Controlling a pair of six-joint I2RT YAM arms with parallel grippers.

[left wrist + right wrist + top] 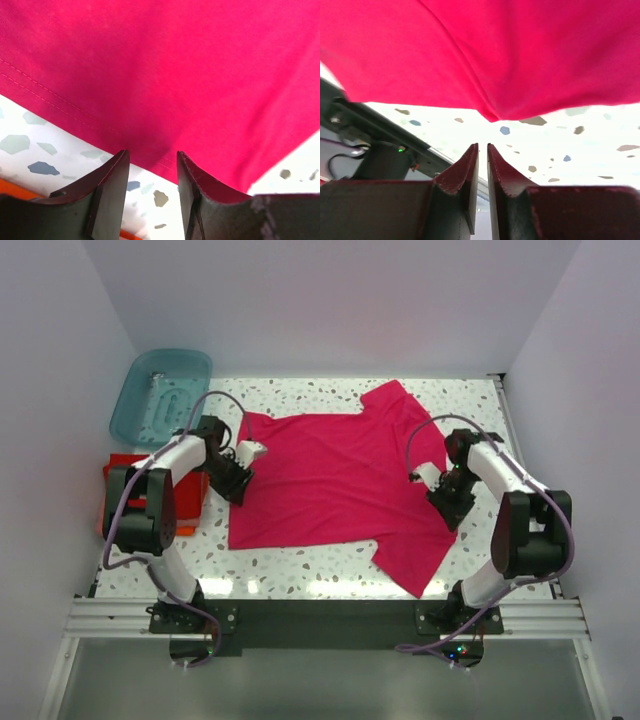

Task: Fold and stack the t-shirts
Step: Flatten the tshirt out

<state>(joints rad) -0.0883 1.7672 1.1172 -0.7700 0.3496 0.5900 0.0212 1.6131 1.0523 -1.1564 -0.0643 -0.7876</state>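
On the left of the table [300,570], the left gripper [152,156] stands half open, with the magenta t-shirt's [330,475] hem at its tips, ungripped. On the right, the right gripper's [482,148] jaws are nearly closed and empty, with cloth just beyond them.

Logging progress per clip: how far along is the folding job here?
Done: folded red and orange shirts stacked at the table's left. In hand: left gripper and right gripper sit at opposite edges of the magenta t-shirt, spread flat, no fold yet. Left: fold it, add it to the stack.
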